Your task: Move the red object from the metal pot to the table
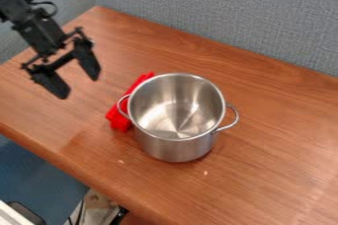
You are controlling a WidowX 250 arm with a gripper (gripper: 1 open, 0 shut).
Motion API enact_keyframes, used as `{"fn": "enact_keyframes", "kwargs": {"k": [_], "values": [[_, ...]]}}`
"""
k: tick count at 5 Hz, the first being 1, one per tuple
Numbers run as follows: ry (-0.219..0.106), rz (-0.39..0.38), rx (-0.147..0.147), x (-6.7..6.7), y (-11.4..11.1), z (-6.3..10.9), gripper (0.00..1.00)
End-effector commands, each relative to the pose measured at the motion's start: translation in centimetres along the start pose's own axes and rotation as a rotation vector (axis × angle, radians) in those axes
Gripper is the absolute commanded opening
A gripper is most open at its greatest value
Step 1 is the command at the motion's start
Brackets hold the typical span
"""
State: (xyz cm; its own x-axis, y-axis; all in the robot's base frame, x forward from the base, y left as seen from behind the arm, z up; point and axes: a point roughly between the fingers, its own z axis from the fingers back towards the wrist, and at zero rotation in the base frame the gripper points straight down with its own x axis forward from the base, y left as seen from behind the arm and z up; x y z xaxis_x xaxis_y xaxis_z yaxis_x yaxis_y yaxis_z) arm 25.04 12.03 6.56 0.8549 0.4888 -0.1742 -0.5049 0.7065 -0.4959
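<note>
Camera view, only one. Gripper (pixel 69 70) sits at upper left over the table (pixel 264 120), its two black fingers (pixel 87 61) spread wide apart with nothing between them, so released. It is clear of the red object (pixel 123 112) and apart from the metal pot (pixel 180 115).

Red object lies on the tabletop at the pot's left side, touching or just beside the pot wall, right by the left loop handle (pixel 123 99). Only a small part of it is hidden behind the pot, so most of it shows; probably lying flat, hard to tell from this angle.

Pot stands upright near the table's middle, no lid, inside looks empty and shiny. Second handle (pixel 234 118) sticks out on the right.
</note>
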Motion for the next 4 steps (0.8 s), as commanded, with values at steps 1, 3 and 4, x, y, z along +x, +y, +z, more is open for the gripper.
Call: {"fn": "enact_keyframes", "kwargs": {"k": [1, 3, 4], "values": [[0.000, -0.111, 0.063, -1.3, -3.3, -1.1, 1.00], [0.083, -0.213, 0.073, -4.0, -8.5, -3.5, 1.00], [0.087, -0.281, 0.072, -4.3, -8.1, -4.8, 1.00]]}}
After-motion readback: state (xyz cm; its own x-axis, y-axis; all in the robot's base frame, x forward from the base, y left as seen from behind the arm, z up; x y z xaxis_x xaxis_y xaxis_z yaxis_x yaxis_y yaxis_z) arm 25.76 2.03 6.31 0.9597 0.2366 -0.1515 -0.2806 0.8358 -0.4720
